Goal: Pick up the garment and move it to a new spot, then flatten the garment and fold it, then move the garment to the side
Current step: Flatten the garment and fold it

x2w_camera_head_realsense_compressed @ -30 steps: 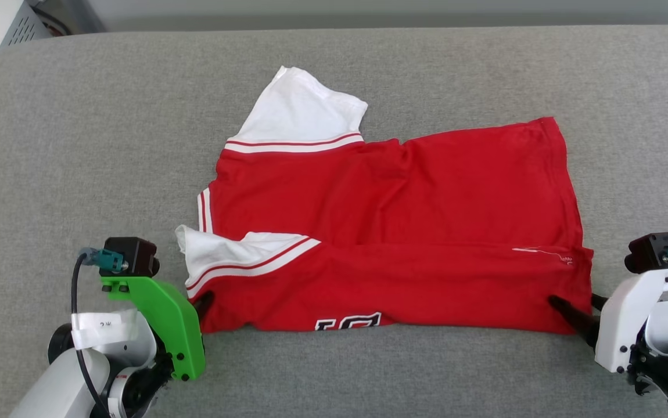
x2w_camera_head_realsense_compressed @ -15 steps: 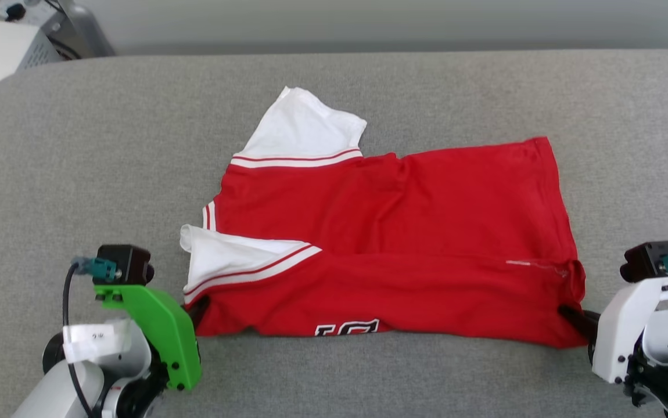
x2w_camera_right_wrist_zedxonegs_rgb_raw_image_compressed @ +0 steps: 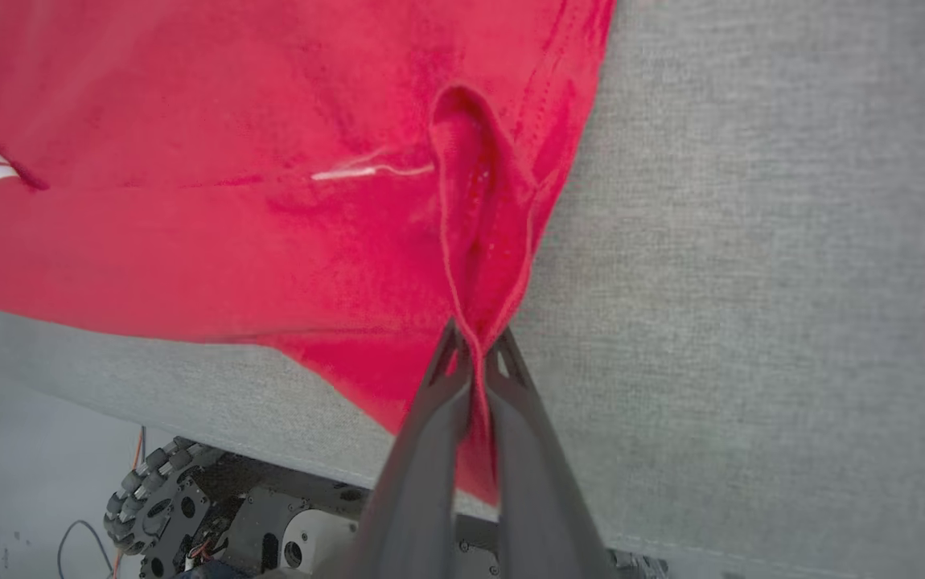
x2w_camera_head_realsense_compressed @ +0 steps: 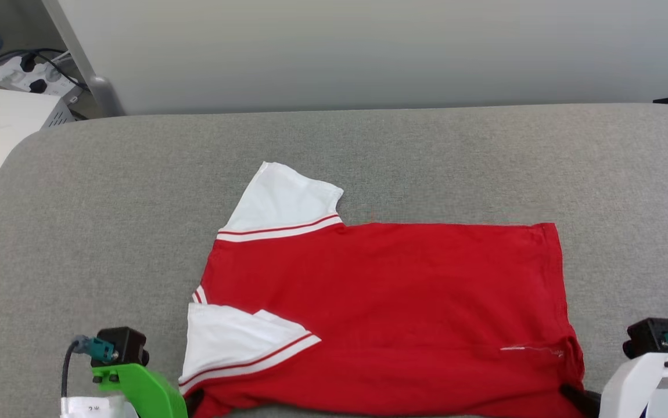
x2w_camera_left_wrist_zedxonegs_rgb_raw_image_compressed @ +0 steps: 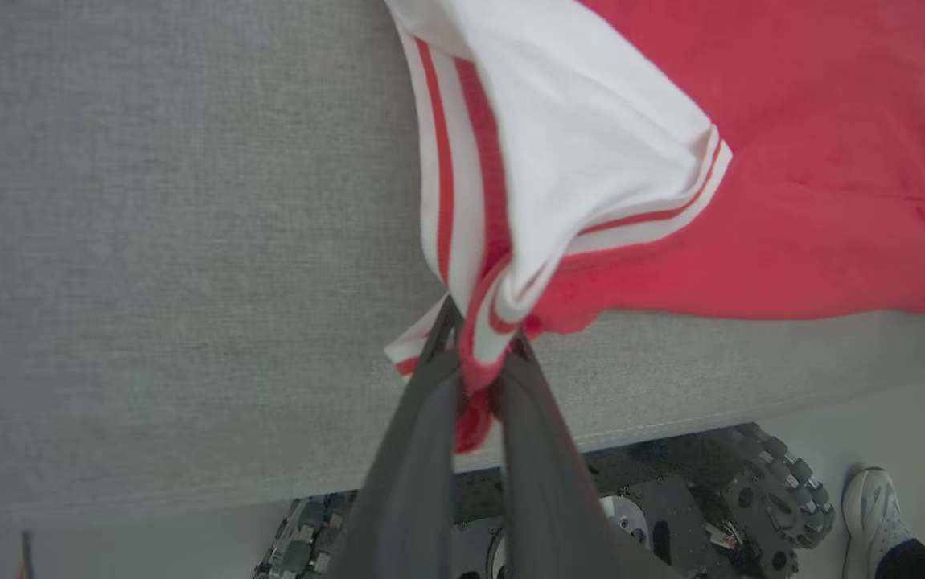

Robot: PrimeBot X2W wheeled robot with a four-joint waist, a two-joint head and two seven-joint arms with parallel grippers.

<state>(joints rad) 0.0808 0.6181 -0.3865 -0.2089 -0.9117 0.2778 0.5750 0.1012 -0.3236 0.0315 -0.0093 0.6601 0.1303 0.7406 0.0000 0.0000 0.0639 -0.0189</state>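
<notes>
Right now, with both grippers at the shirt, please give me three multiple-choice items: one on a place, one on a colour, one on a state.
1. Where on the garment does the right gripper hold?
A. far white sleeve
B. near red hem corner
C. middle of the red body

2. What colour is the padded surface under the garment?
A. grey
B. blue
C. brown

3. How is the left gripper?
A. open above the cloth
B. shut on nothing
C. shut on the garment's striped sleeve edge

1 B: the right wrist view shows red hem cloth pinched in it.
2 A: grey fabric surrounds the garment.
3 C: the left wrist view shows striped sleeve cloth clamped in it.
</notes>
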